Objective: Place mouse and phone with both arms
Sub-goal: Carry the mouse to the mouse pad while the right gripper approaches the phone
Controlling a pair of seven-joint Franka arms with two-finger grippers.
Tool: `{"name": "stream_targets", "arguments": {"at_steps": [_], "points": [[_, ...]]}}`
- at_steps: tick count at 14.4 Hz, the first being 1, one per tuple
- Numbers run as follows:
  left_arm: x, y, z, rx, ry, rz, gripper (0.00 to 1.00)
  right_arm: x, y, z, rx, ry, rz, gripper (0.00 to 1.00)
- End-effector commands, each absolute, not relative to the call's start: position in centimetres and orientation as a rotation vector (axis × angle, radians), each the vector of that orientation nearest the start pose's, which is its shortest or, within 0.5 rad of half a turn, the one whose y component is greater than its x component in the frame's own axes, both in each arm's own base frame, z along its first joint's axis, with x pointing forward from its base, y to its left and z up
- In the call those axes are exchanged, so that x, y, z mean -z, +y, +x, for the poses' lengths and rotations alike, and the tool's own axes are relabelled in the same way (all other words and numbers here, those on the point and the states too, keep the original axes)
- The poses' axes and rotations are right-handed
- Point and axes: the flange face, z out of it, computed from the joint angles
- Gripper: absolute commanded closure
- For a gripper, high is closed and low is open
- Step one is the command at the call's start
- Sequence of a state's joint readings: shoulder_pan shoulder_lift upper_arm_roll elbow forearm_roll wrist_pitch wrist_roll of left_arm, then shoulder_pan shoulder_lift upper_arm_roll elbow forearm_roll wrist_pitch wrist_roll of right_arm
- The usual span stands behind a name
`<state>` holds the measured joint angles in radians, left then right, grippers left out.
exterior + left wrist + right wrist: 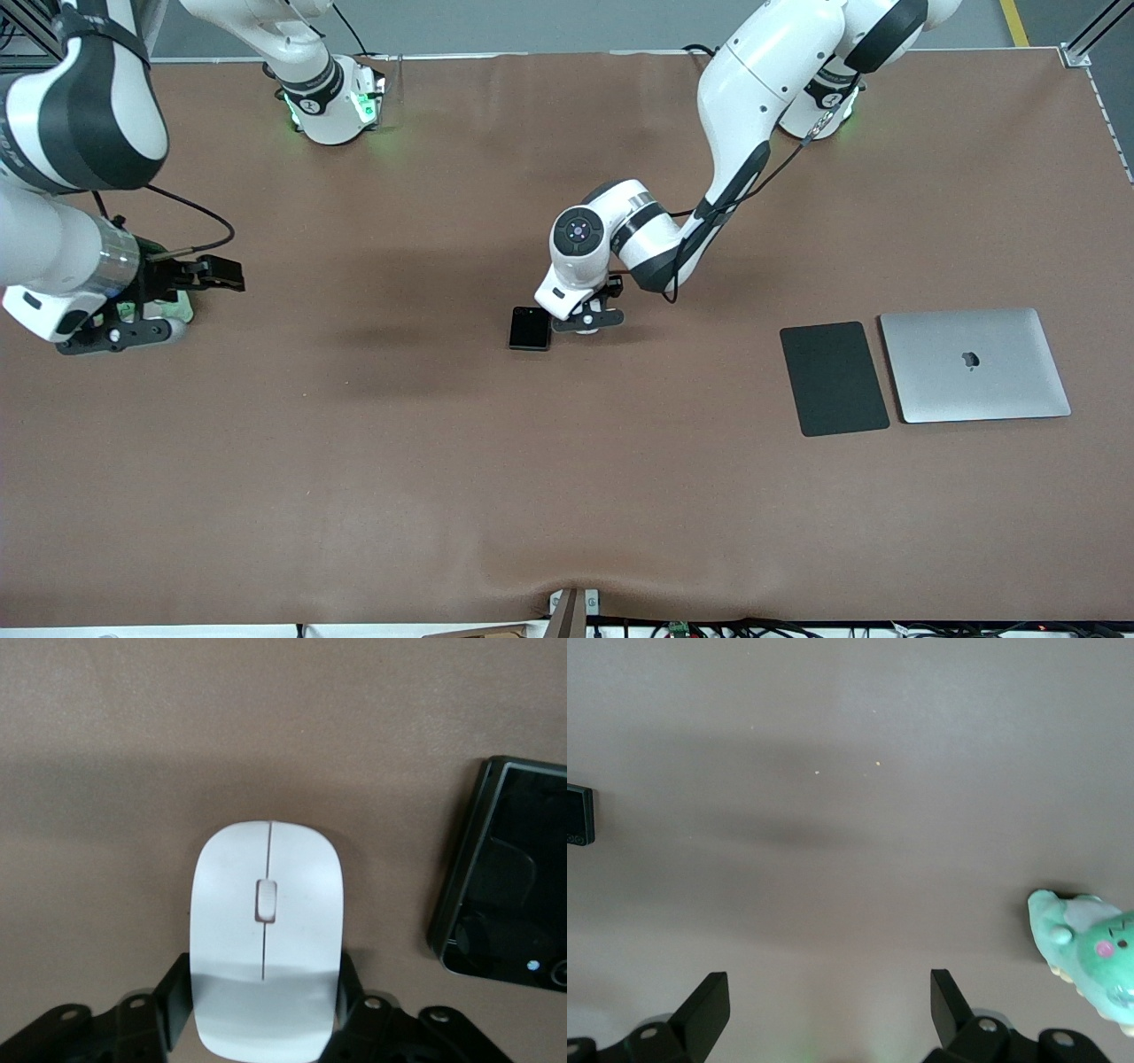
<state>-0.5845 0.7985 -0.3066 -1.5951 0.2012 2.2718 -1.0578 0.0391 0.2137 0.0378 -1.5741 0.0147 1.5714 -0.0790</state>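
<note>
The white mouse (266,930) lies on the brown cloth in the middle of the table, its scroll wheel facing up. My left gripper (264,974) is closing on the mouse, one black finger at each side of its rear half. In the front view this gripper (586,319) covers nearly all of the mouse. The black folded phone (530,328) (509,886) lies flat just beside the mouse, toward the right arm's end. My right gripper (213,273) (830,992) hangs open and empty over the right arm's end of the table. The phone's edge (579,814) shows in its wrist view.
A green plush toy (168,310) (1090,948) lies under the right arm's hand. A flat dark grey pad (834,378) and a closed silver laptop (974,363) lie side by side toward the left arm's end.
</note>
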Motion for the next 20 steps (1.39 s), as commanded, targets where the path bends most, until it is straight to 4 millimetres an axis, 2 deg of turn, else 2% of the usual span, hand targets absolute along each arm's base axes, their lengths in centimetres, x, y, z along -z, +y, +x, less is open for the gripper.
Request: {"name": "stream_targets", "arguments": {"at_steps": [1, 3, 5, 9, 12, 14, 17, 19, 20], "points": [[-17.3, -51.6, 45.4, -0.118, -0.191, -3.098, 0.48, -48.8, 5.6, 61.3, -0.316, -0.254, -3.094, 0.00], [-17.6, -51.1, 46.0, -0.112, -0.193, -3.097, 0.53, -48.1, 6.8, 61.9, -0.283, -0.282, -3.096, 0.00], [-19.6, -50.4, 46.9, -0.104, -0.175, -3.081, 0.53, -47.1, 7.9, 62.3, -0.281, -0.290, -3.095, 0.00], [-25.6, -45.0, 52.1, -0.046, -0.130, -3.049, 0.53, -43.9, 11.6, 63.0, -0.294, -0.310, -3.024, 0.00], [-28.8, -37.9, 57.4, -0.013, -0.086, -3.061, 0.53, -42.8, 16.4, 62.7, -0.280, -0.237, -3.042, 0.00], [-30.4, -31.9, 60.6, -0.034, -0.040, -3.046, 0.53, -41.3, 19.5, 62.4, -0.274, -0.240, -3.051, 0.00], [-30.7, -22.5, 64.3, -0.067, 0.030, -3.044, 0.53, -39.8, 22.7, 61.9, -0.275, -0.211, -3.067, 0.00], [-30.6, -16.5, 65.8, -0.091, 0.050, -3.043, 0.53, -38.9, 24.2, 61.7, -0.263, -0.199, -3.071, 0.00], [-30.2, -14.5, 66.1, -0.104, 0.049, -3.039, 0.53, -38.3, 25.0, 61.7, -0.258, -0.181, -3.074, 0.00]]}}
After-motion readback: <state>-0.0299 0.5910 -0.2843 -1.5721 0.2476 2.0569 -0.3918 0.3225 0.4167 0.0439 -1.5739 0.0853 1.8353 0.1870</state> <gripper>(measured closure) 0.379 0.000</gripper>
